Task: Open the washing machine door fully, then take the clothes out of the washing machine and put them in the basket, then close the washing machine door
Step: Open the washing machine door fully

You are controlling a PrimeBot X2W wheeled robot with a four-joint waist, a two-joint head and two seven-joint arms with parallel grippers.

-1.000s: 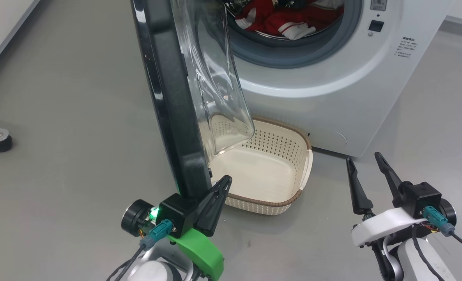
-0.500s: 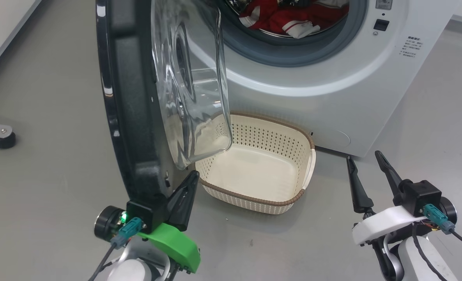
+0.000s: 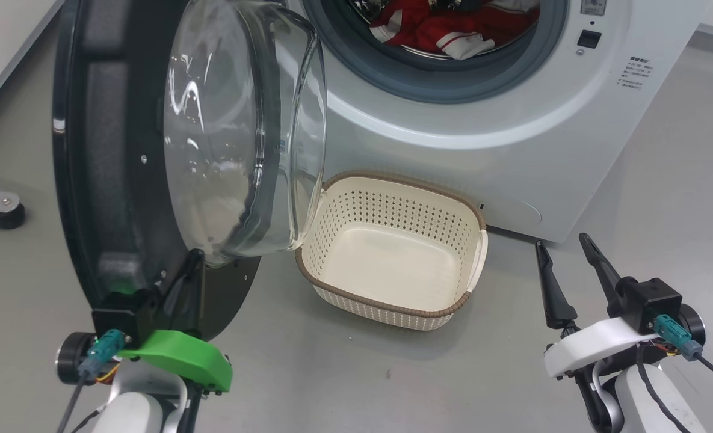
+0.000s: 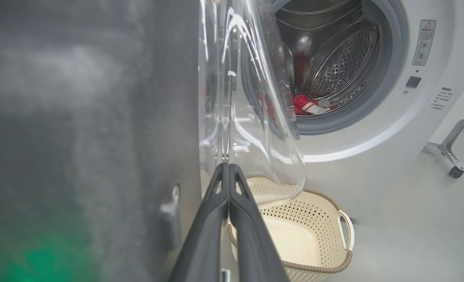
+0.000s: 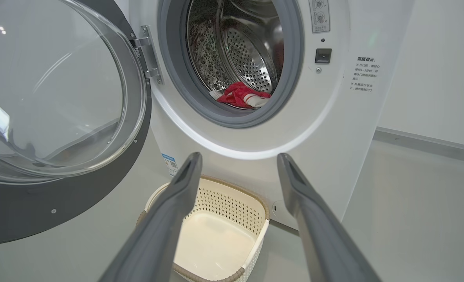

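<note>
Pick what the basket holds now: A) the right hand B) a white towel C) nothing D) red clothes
C: the basket shows only its bare cream bottom, while the clothes lie in the drum of the washing machine.

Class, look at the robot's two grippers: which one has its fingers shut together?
The left gripper, at the lower edge of the washing machine door: its two fingers meet with no gap. The right gripper has its fingers spread well apart.
</note>
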